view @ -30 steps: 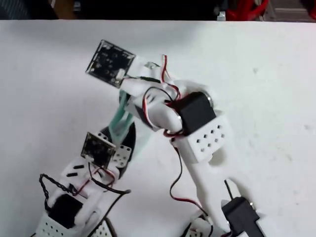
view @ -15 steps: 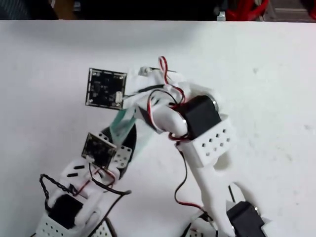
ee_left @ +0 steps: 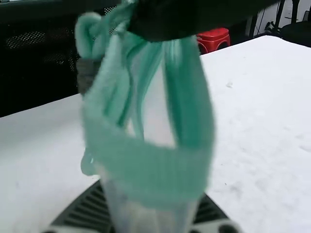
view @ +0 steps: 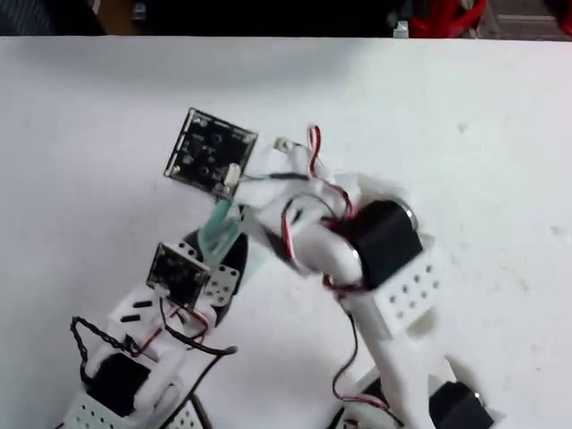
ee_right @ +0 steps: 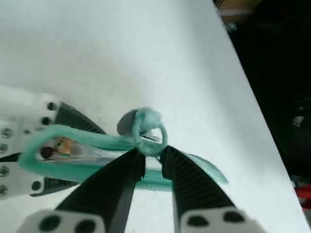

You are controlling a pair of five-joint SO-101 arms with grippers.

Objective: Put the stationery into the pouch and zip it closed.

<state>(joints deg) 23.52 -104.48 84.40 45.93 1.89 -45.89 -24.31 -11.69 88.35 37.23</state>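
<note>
Right arm (view: 384, 241) has swung right and nearer over the last second; its camera board (view: 212, 154) came right and tilted. Left arm hasn't budged

Pouch (ee_left: 150, 170): mint-green fabric edging and zip tape, clear plastic walls, strung between both grippers a bit left of table (view: 465, 134) centre. High view shows just a green sliver of it (view: 219, 228) under the camera board, between the two arms

Left gripper (ee_left: 146, 216): jaws pressed onto the near end of the pouch, clear wall pinned between them, green band just past the tips

Right gripper (ee_right: 153, 155): black jaws nipped on the pull (ee_right: 146, 121) at the pouch's far end, narrow gap between the tips with the green cord in it. Pull is a green cord loop with a grey bead (ee_right: 127, 124) touching it

Right wrist view: something small and orange-brown shows through the clear wall at the left-gripper end, can't tell what it is. Zip tape runs from there along the top edge up to the right jaws; can't tell how far it's closed
</note>
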